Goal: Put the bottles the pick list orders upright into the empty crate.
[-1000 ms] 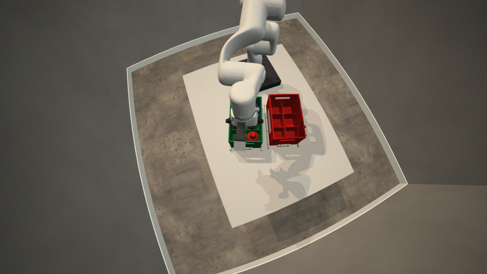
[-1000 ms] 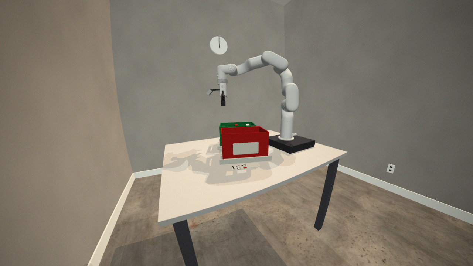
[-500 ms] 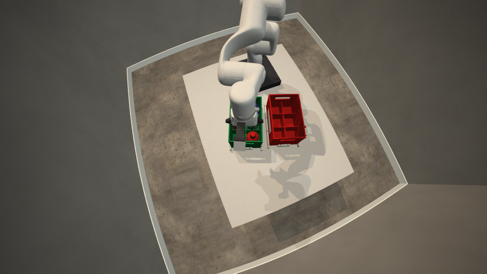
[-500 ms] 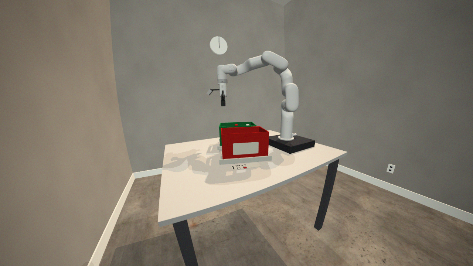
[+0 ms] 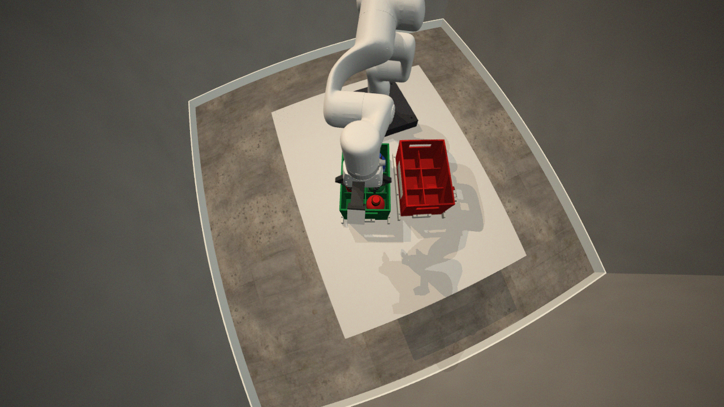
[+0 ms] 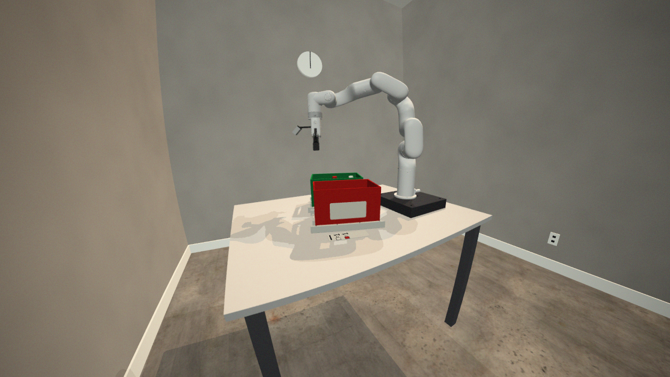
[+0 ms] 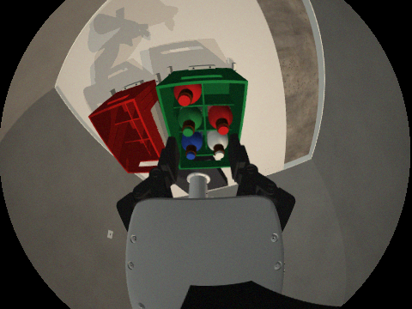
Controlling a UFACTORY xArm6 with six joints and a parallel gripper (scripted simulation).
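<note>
The green crate (image 7: 202, 117) holds several upright bottles: two red-capped ones (image 7: 184, 95) (image 7: 220, 118), a green one (image 7: 189, 120), a blue one (image 7: 191, 146) and a white one (image 7: 219, 143). The empty red crate (image 5: 424, 177) stands beside it, its cells bare. My gripper (image 6: 316, 140) hangs high above the green crate (image 6: 337, 177), open and empty. In the wrist view its fingers frame the crate's near end. The pick list (image 6: 340, 236) lies on the table in front of the red crate (image 6: 345, 201); a red mark shows on it, and its lines are too small to read.
The arm's black base (image 6: 412, 202) sits to the right of the red crate. In the overhead view my wrist hides most of the green crate (image 5: 365, 188); only one red-capped bottle (image 5: 375, 202) shows. Both crates rest on pale rails.
</note>
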